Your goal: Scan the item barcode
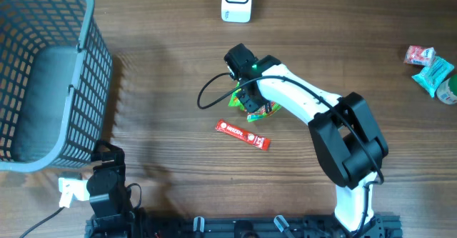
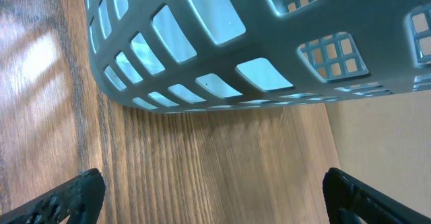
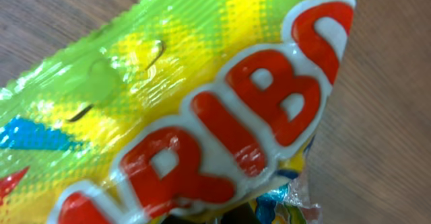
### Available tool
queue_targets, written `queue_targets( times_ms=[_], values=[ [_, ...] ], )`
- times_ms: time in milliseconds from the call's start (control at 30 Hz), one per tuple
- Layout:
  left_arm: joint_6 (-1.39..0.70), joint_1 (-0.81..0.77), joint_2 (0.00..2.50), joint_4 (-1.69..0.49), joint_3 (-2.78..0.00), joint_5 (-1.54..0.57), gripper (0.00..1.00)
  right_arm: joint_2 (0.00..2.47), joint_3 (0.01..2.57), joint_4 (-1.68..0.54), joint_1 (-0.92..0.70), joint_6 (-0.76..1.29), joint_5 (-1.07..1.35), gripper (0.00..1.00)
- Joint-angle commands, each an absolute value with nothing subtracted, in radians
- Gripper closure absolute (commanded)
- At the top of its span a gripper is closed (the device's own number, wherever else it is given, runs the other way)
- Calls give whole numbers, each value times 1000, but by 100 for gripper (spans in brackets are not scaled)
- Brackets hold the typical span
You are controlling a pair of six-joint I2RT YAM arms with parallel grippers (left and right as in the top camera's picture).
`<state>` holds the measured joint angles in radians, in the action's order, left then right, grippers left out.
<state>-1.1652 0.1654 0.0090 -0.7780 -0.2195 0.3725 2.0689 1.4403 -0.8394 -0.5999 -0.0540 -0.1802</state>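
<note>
Right claw is clamped on the candy bag, which is judged light, soft and slippery. Pinch its sealed edge. Left claw stands apart.

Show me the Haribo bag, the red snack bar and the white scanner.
Haribo bag [image 3: 215, 126], right wrist view, middle of its printed front.
red snack bar [image 1: 243, 134], overhead view, middle of the wrapper.
white scanner [image 1: 236, 11], overhead view, lower white part of its housing.
</note>
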Motion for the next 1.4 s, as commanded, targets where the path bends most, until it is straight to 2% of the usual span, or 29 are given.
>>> queue_targets(
  times_ms=[0, 100, 167, 267, 333, 433, 500, 633, 733, 800, 933, 1000, 1367],
  values=[
    [-1168, 165, 6, -776, -215, 390, 0, 2112, 1560, -1003, -591, 7, 275, 96],
    [-1168, 165, 6, -776, -215, 390, 0, 2085, 1745, -1193, -568, 44, 652, 96],
    [-1168, 165, 6, -776, -215, 390, 0, 2067, 1817, -1277, -549, 112, 822, 96],
    [-1168, 165, 6, -776, -215, 390, 0, 2048, 1822, -1312, -528, 141, 1164, 96],
    [-1168, 165, 6, -776, -215, 390, 0, 2052, 1818, -1318, -527, 200, 1298, 96],
    [-1168, 165, 6, -776, -215, 390, 0, 2052, 1818, -1259, -520, 243, 1301, 96],
    [-1168, 165, 6, -776, -215, 390, 0, 2052, 1818, -1213, -511, 244, 1203, 96],
    [-1168, 165, 6, -776, -215, 390, 0, 2051, 1818, -936, -482, 352, 1144, 96],
    [-1168, 165, 6, -776, -215, 390, 0, 2052, 1818, -704, -461, 409, 1236, 96],
    [-1168, 165, 6, -776, -215, 390, 0, 2052, 1818, -601, -461, 392, 1149, 95],
    [-1168, 165, 6, -776, -215, 390, 0, 2054, 1818, -524, -461, 336, 485, 95],
    [-1168, 165, 6, -776, -215, 390, 0, 2060, 1818, -440, -461, 194, 221, 95],
    [-1168, 165, 6, -776, -215, 390, 0, 2268, 1820, 172, -459, -81, -299, 95]
  ],
)
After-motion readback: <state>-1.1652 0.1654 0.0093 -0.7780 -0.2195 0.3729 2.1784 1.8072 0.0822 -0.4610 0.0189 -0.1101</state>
